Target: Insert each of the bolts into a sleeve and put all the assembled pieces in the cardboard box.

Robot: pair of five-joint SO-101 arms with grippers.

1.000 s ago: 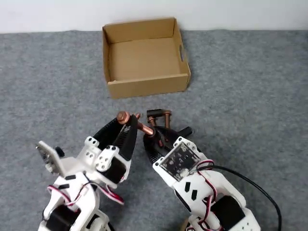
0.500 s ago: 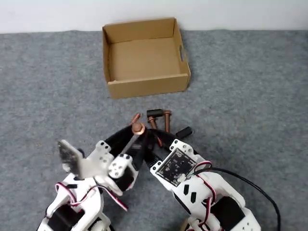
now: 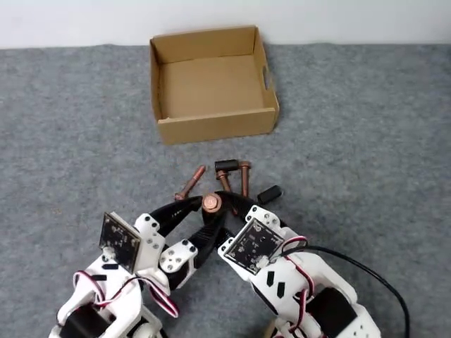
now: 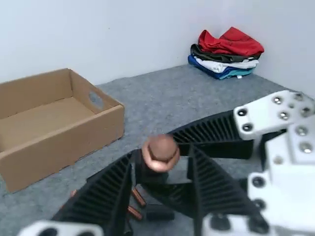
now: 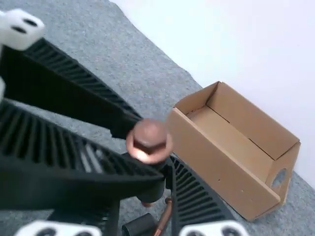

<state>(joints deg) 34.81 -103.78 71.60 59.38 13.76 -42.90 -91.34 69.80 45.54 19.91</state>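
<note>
High view: right gripper pinches the bolt (image 3: 211,203) head-up, 6 o'clock of the box (image 3: 215,127). Left gripper crowds it, jaws partly open. One nudge between them could knock the bolt loose.

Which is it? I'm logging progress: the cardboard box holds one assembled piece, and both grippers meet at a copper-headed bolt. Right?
No: the high view shows the cardboard box empty. The left gripper and right gripper do meet at the copper-headed bolt.

No readable text, labels, numbers or signs on anything
</note>
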